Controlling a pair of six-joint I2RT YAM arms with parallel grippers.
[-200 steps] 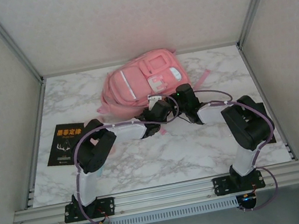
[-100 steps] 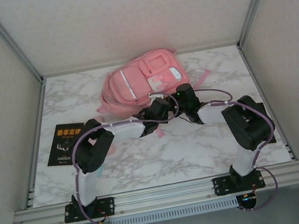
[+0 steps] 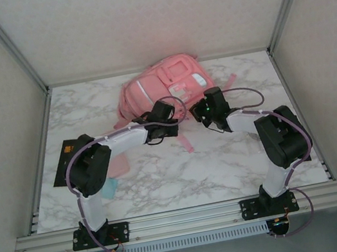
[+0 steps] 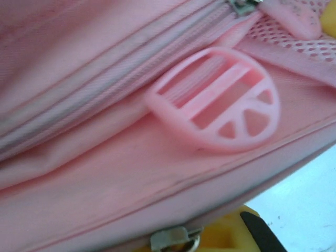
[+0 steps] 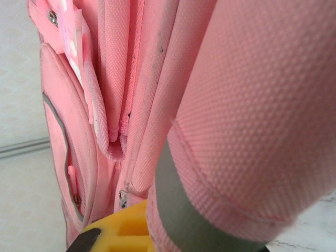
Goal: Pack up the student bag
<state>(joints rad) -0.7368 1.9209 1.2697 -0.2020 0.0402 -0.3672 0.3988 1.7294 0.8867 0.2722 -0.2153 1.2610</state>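
Find the student bag (image 3: 165, 87) at twelve o'clock on the counter (image 3: 228, 167), lying with its front pockets up. See the left gripper (image 3: 167, 112) pressed together at the bag's near edge, about eleven o'clock from the counter's middle. From its wrist view, note a metal zip pull (image 4: 176, 239) right at the yellow pads (image 4: 226, 239) — pinched, by the look of it, though half cut off at the frame's bottom. See the right gripper (image 3: 207, 105) pressed together too, at one o'clock, apparently pinching a fold of bag fabric with grey edging (image 5: 181, 215).

Judge the step in hand as opening a zip. To do it well:
- hold the fabric taut with the right gripper;
- draw the pull along the line of the zip track (image 4: 79, 89), not away from the bag;
- go slowly round any curve;
- watch for the pull slipping from the pads.

Mind the pink strap buckle (image 4: 220, 100) lying just beside the zip track, and the loose strap (image 3: 185, 141) trailing toward six o'clock, both liable to snag.

Note at nine o'clock a black book (image 3: 63, 164) partly under the left arm. Near it, at eight o'clock, spot a flat pink pouch (image 3: 120, 166) with something teal (image 3: 109, 188) beside it — presumably waiting to go in, and well apart from the bag.
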